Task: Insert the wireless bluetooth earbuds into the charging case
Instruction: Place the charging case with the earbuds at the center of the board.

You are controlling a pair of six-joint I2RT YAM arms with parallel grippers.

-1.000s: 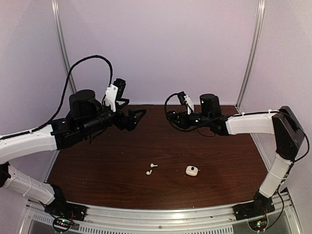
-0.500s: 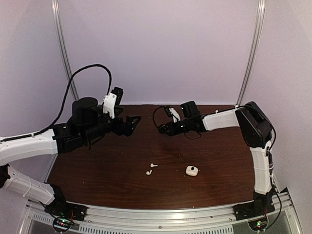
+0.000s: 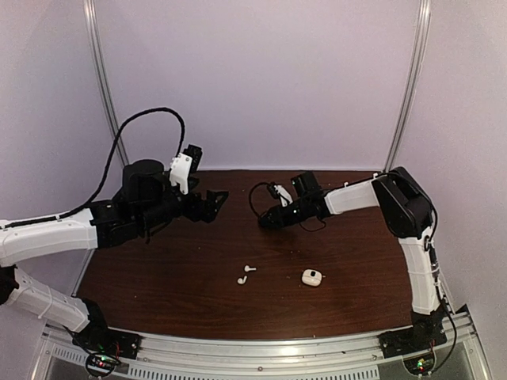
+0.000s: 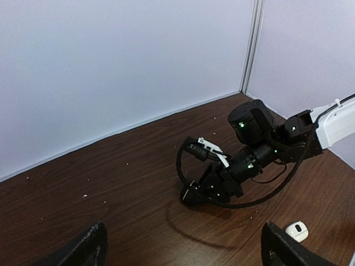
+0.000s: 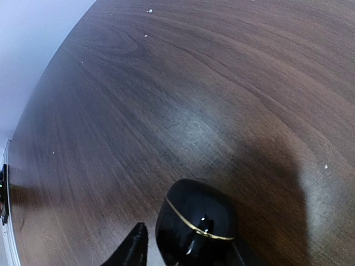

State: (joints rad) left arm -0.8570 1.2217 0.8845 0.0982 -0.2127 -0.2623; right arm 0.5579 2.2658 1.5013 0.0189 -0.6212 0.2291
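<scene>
From above, the left arm is reaching in from the left side and its jaws are hanging above the dark wooden surface, standing wide open with nothing between them. The right arm is stretching across from the right, and its jaws are pointing down toward the surface near the middle at the back. They are too dark and small here to read. Two white earbuds are lying close together on the surface, nearer the front edge. A small white charging case is sitting just to their right, apart from them. Both are lying well apart from either arm's jaws.

From the left wrist, the two left fingers are showing at the bottom corners, spread far apart around bare wood. The right arm's tip is resting low over the surface ahead, and the white case is lying to the lower right.

From the right wrist, a glossy black rounded piece with a thin gold line is sitting between the right jaws. I cannot tell whether it is an earbud or a case. One finger is standing just beside it with a thin gap showing and the other is hidden, so I cannot tell whether the jaws are gripping it.
</scene>
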